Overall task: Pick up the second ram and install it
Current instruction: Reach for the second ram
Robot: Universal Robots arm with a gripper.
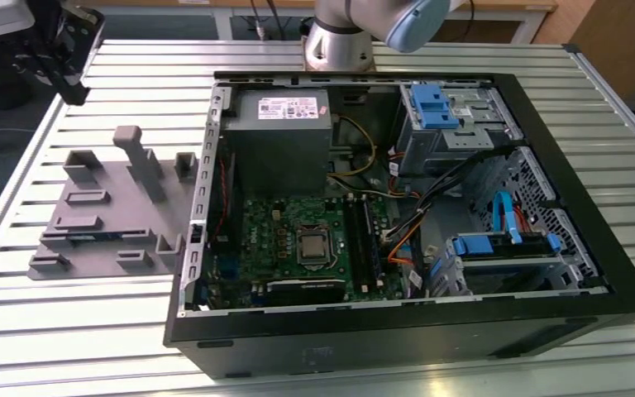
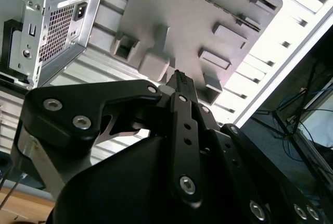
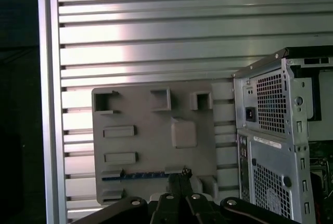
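The second ram (image 3: pixel 139 175) is a thin blue-green stick lying in a slot near one edge of the grey tray (image 3: pixel 151 109). In the exterior view the ram (image 1: pixel 88 236) shows as a thin bluish strip low on the tray (image 1: pixel 102 219), at the exterior view's left of the open computer case (image 1: pixel 406 331). My gripper (image 3: pixel 182 174) hangs well above the tray with its black fingers (image 2: pixel 179 86) pressed together and nothing between them. The exterior view has the gripper (image 1: pixel 67 83) at the far back left, high over the table.
The tray carries one tall upright post and several low holders. Inside the case lie the green motherboard (image 1: pixel 295 240), the dark memory slots (image 1: pixel 359 240), a grey power supply (image 1: pixel 278 136), loose cables (image 1: pixel 450 186) and blue drive bays (image 1: pixel 505 248). The slatted aluminium table (image 1: pixel 75 331) surrounds everything.
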